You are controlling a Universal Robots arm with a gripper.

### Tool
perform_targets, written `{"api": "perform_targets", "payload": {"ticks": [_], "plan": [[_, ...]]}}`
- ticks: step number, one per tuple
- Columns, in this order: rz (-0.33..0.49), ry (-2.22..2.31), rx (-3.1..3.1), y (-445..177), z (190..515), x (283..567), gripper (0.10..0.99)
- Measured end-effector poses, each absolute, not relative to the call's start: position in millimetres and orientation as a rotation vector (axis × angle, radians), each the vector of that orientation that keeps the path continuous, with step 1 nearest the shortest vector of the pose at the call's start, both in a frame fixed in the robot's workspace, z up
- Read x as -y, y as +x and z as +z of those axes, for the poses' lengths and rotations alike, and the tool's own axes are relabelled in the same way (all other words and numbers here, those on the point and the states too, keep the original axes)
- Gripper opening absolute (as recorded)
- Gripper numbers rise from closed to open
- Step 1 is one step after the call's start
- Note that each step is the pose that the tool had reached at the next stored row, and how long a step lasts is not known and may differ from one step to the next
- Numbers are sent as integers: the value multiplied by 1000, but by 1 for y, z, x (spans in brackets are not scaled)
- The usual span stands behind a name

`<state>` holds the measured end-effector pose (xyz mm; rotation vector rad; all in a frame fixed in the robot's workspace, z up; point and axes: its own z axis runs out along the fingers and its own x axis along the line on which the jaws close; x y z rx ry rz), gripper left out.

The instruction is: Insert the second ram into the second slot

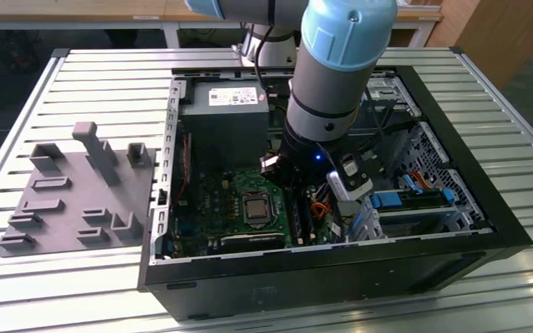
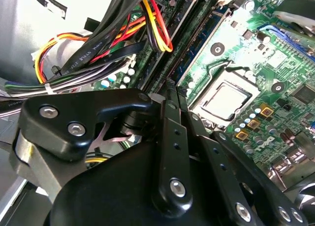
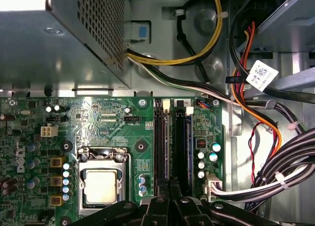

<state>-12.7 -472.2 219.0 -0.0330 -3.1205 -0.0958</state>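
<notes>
My gripper [image 1: 290, 182] is deep inside the open computer case [image 1: 488, 208], low over the two memory slots beside the processor socket [image 3: 102, 185]. Its fingers [image 3: 170, 189] are pinched together on nothing. In the second wrist view the closed fingertips are over the slots. A blue stick [image 3: 187, 142] stands in the slot farther from the socket.
Cable bundles [image 3: 275, 157] and orange and yellow wires [image 2: 152, 29] crowd the side of the slots away from the socket. The grey power supply box [image 1: 225, 118] stands behind the board. A grey part fixture [image 1: 72, 194] lies on the slatted table at the exterior view's left.
</notes>
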Motion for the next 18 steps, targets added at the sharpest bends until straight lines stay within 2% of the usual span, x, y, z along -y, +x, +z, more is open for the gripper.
{"api": "perform_targets", "payload": {"ticks": [1, 2, 14, 15, 16, 18], "plan": [[-96, -33, 3121, -13, 219, 472, 122], [-96, -33, 3121, -13, 219, 472, 184], [-96, -33, 3121, -13, 236, 472, 184], [-96, -33, 3121, -13, 236, 472, 173], [-96, -33, 3121, -13, 236, 472, 106], [-96, -33, 3121, -13, 235, 472, 102]]}}
